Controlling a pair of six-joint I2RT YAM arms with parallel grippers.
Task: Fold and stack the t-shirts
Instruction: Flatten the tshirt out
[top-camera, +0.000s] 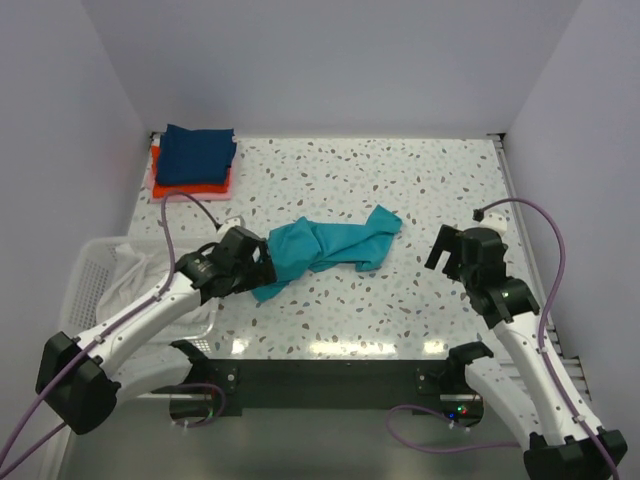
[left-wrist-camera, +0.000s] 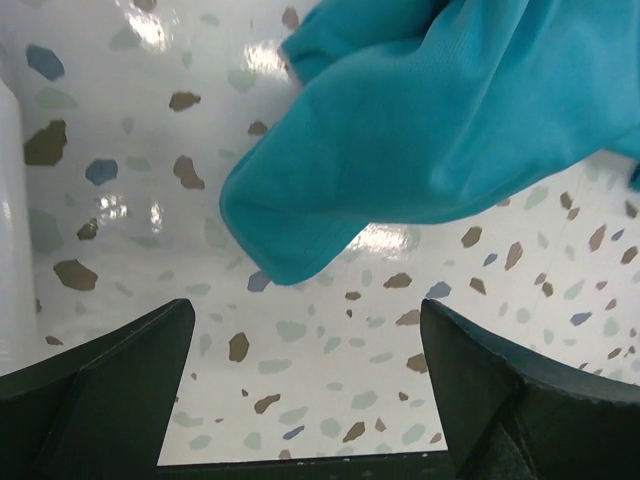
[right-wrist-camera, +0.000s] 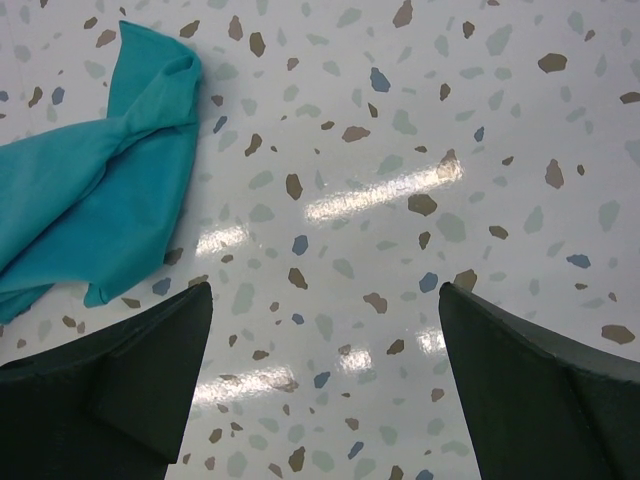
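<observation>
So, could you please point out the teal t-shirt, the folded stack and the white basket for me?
teal t-shirt (top-camera: 330, 248): top external view, middle of the crumpled cloth.
folded stack (top-camera: 198, 152): top external view, its navy top layer.
white basket (top-camera: 88, 262): top external view, its slatted wall.

This is a robotics lab test cell, not a lived-in room: a white terrazzo-speckled worktop (top-camera: 420, 190) is boxed in on three sides by plain pale lilac-grey wall panels (top-camera: 330, 60). A white-and-black jointed left robot arm (top-camera: 140, 315) and a matching right robot arm (top-camera: 530, 350) are bolted at its near edge, with purple cables (top-camera: 545, 215) looping loose from them. The only household things are a white slatted plastic basket (top-camera: 85, 275) with a crumpled white cloth in it, a crumpled teal t-shirt (top-camera: 330, 245) and a stack of folded navy, orange-red and pink t-shirts (top-camera: 195, 155).
</observation>
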